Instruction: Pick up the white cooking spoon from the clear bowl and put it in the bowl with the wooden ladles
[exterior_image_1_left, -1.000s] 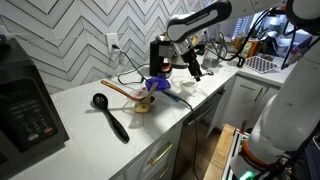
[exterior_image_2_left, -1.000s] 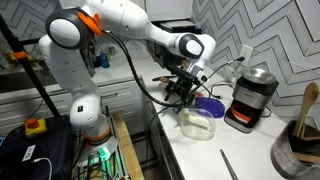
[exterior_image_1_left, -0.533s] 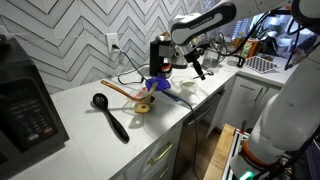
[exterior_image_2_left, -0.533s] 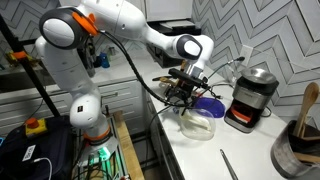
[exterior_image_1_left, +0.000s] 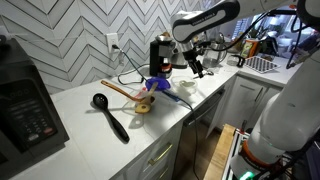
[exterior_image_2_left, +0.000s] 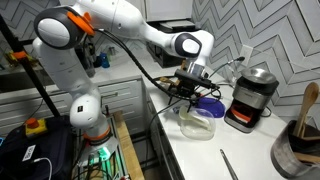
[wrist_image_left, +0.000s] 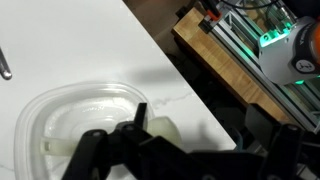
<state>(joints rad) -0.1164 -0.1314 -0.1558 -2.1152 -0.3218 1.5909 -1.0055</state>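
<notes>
In an exterior view the gripper (exterior_image_1_left: 195, 66) hangs in the air above the worktop (exterior_image_1_left: 80, 120). Down at its 8 o'clock sits the metal bowl (exterior_image_1_left: 143, 104), with the wooden ladles (exterior_image_1_left: 120, 88) leaning out towards 10 o'clock. A black ladle (exterior_image_1_left: 110, 115) lies just beside that bowl, at its 8 o'clock. The gripper carries nothing yet.

Next, in an exterior view with the arm's base in shot, the gripper (exterior_image_2_left: 190, 84) sits straight above the clear bowl (exterior_image_2_left: 197, 123), clear of its rim. The coffee machine (exterior_image_2_left: 250, 100) is off at 3 o'clock. The metal bowl shows at the lower right.

The wrist view tells the most. The dark fingers (wrist_image_left: 140, 112) are open over a pale oval. I'd say that's the white spoon (wrist_image_left: 165, 131), though it's blurred. The clear bowl (wrist_image_left: 35, 105) lies beneath, off towards 9 o'clock.

My read is that the pick is still to be made. What's left is to grip the spoon, lift it, carry it across to the metal bowl and set it in beside the ladles.
</notes>
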